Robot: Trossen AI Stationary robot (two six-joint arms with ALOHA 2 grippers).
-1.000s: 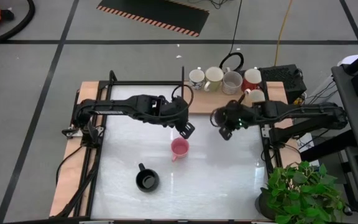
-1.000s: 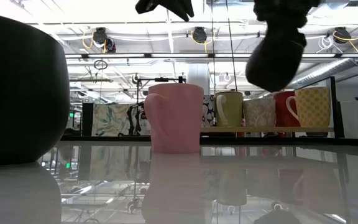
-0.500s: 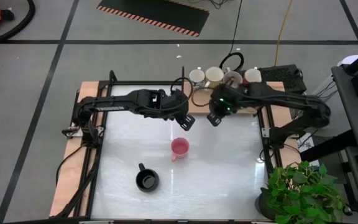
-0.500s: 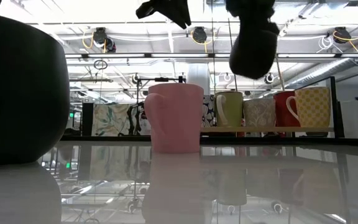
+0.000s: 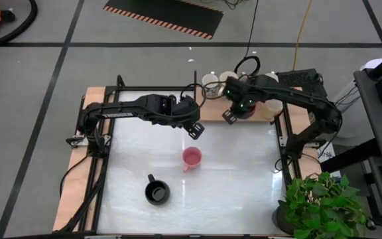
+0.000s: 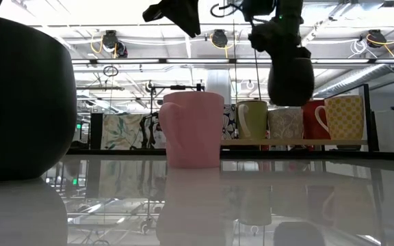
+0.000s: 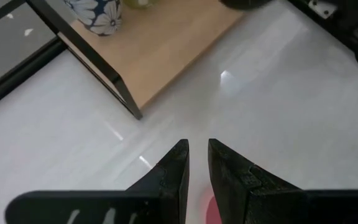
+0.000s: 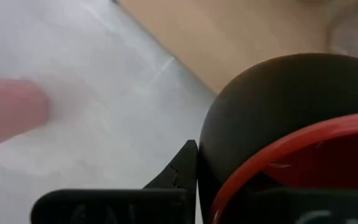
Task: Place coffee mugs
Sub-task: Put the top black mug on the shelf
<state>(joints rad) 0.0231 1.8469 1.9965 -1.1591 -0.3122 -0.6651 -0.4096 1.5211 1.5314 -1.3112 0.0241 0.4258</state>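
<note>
My right gripper (image 5: pixel 236 113) is shut on a coffee mug (image 6: pixel 291 78), dark outside and red inside, above the table's far edge by the wooden shelf (image 5: pixel 211 109). My left gripper (image 5: pixel 194 129) hangs over the table just far of the pink mug (image 5: pixel 191 158). Its fingers (image 7: pixel 196 155) are nearly together with nothing between them. The pink mug stands upright on its base. A black mug (image 5: pixel 156 192) stands nearer the front. Several more mugs (image 6: pixel 284 123) stand in a row on the shelf. My right gripper comes at the dark mug from above, pointing steeply down. One finger (image 8: pixel 182 165) lies against the dark outer wall (image 8: pixel 229 143) just below the red rim; the mug hides the other finger. The mug hangs below the gripper, clear of table and shelf.
Black frame rails (image 5: pixel 158 89) border the white table top. A mug with blue flowers (image 7: pixel 95 12) stands at the shelf's end. A potted plant (image 5: pixel 320 202) sits off the table's near right corner. Bare table lies to the right of the pink mug.
My right gripper has swung with the dark mug from over the table's right part toward the far edge and the shelf, tipping to point more steeply down. The mug has stayed lifted clear. The pink and black mugs have not moved.
</note>
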